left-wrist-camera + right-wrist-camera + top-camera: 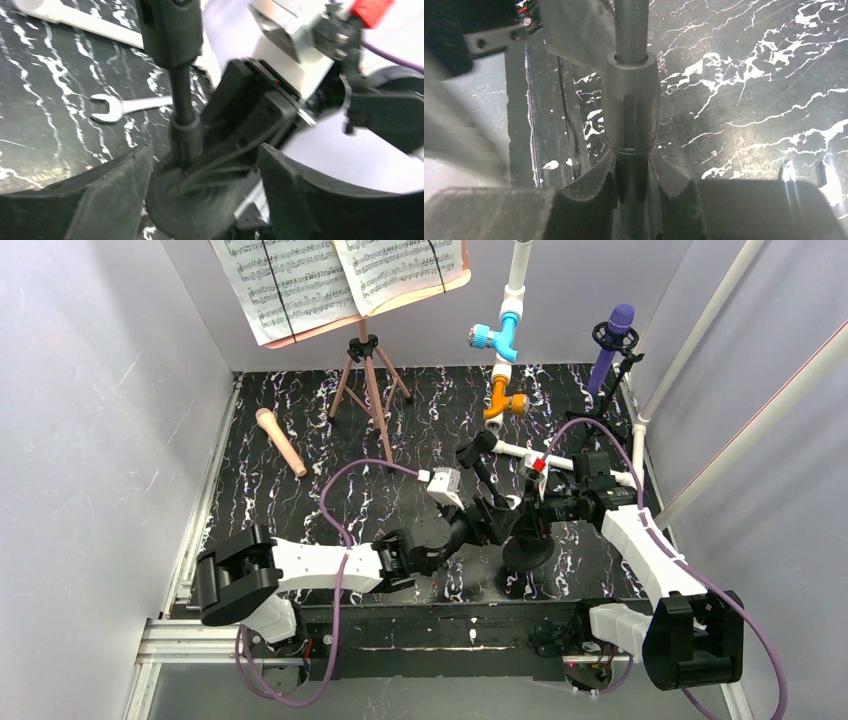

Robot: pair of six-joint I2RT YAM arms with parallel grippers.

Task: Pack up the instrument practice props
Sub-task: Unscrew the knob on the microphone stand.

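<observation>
A black mic holder (528, 552) stands on its round base at the table's middle, between both arms. In the right wrist view my right gripper (633, 161) is shut on its pole (631, 110) just under the ribbed collar. My left gripper (205, 150) is open, its fingers (100, 200) wide on either side of the holder's round base (200, 205). A peach microphone (280, 440) lies at the back left. A purple microphone (612, 340) sits in a second black holder at the back right. The salmon music rest (368, 380) on its tripod carries music sheets (340, 280).
A silver wrench (125, 106) lies on the marbled black mat beyond the held holder. The white pipe with blue and orange valves (505, 340) runs down from the back wall and along the mat's right side. Grey walls close in left, back and right.
</observation>
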